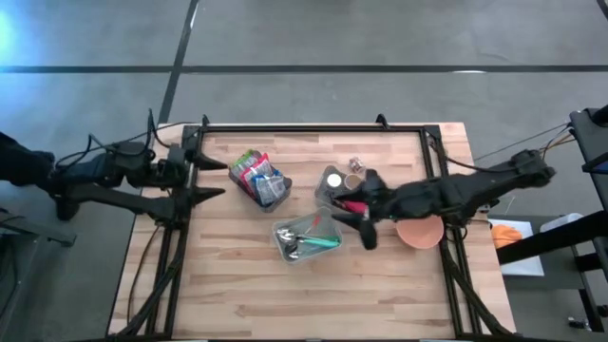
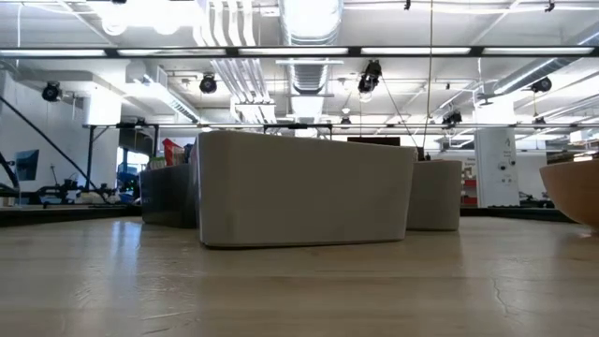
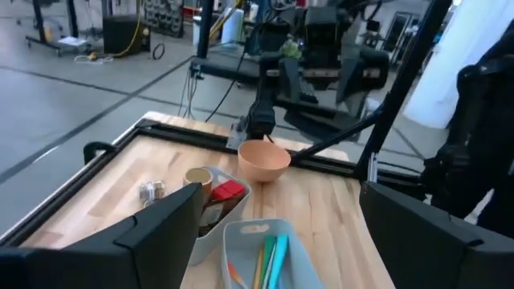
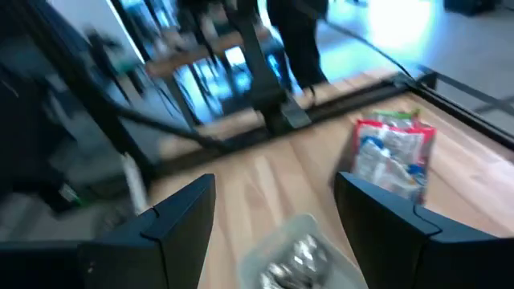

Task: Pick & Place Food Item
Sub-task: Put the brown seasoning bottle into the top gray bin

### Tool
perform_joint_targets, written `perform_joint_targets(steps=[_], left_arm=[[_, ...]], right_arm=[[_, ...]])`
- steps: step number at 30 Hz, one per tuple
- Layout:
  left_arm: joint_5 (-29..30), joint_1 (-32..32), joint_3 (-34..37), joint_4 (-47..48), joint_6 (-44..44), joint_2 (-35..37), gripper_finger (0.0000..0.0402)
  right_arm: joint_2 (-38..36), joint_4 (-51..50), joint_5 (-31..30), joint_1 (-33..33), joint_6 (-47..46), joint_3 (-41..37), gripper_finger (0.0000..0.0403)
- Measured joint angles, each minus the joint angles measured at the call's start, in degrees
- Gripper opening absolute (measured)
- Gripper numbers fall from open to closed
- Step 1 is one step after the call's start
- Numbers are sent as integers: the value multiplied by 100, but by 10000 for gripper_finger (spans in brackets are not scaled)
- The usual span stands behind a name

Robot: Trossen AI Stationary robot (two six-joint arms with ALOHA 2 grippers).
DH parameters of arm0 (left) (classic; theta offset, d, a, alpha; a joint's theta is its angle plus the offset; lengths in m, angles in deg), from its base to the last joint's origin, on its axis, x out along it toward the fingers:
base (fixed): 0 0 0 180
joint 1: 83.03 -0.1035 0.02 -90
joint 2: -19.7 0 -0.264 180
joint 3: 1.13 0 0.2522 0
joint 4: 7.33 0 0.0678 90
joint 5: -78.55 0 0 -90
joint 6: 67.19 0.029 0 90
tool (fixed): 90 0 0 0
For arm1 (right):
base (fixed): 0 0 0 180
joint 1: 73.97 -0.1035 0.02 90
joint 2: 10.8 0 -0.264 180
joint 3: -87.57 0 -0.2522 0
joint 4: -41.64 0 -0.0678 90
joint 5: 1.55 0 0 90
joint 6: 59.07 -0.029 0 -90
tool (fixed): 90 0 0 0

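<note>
Snack packets (image 4: 391,156) lie beyond the right gripper's (image 4: 273,213) parted, empty fingers.

Hidden, cropped and blurred parts of the scene

The right arm (image 1: 446,195) covers part of the orange bowl (image 1: 419,232) and the bin (image 1: 339,190) from above; the right wrist view is smeared (snack packets (image 4: 391,152) unreadable), and the low view's near bin (image 2: 304,187) hides the table beyond.

Three grey bins (image 1: 306,237), one peach bowl (image 1: 419,232), and seemingly one small foil-wrapped item (image 1: 356,165).
</note>
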Motion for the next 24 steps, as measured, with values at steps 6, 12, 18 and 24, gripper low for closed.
perform_joint_targets(steps=[6,12,18,24], left_arm=[[743,-7,663,-18,-569,404,338],[635,-7,667,-24,-859,382,338],[306,-7,415,14,-881,211,338],[373,-315,-263,865,-908,-582,338]], right_arm=[[-1179,1057,-125,-32,-814,-1334,251],[-1877,1099,-499,-109,-1019,-1790,251],[-1972,1106,-628,-77,-769,-1870,251],[-1819,281,-1482,497,-629,-1457,251]])
